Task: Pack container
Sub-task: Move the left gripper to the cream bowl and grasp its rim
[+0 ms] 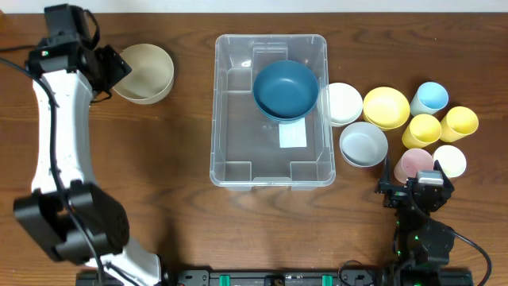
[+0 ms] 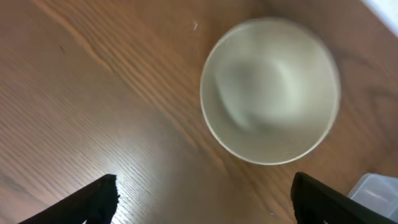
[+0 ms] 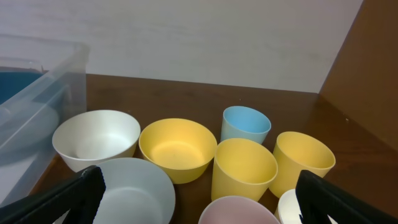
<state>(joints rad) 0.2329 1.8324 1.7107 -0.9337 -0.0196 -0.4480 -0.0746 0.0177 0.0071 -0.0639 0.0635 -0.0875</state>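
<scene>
Clear plastic, the container [image 1: 238, 119] sits at the middle of the wooden desk [image 1: 182, 214], open side up. A blue bowl [image 1: 286, 89] rests inside it toward the 1 o'clock corner, and a white label [image 1: 292, 136] shows on its floor toward 4 o'clock.

At 10 o'clock from the container a beige bowl [image 1: 144, 73] stands upright on the desk. The left claw [image 1: 119, 68] is just beside that bowl at its 9 o'clock, fingers spread wide, gripping nothing.

At 3 o'clock from the container stand a white bowl [image 1: 344, 103], a yellow bowl [image 1: 386, 107] and a pale grey bowl [image 1: 363, 144]. Beyond them are a light blue cup [image 1: 429, 98], two yellow cups [image 1: 421, 130], a pink cup [image 1: 414, 164] and a cream cup [image 1: 449, 160].

The right claw [image 1: 414, 189] waits at 4 o'clock, wide and empty.
</scene>
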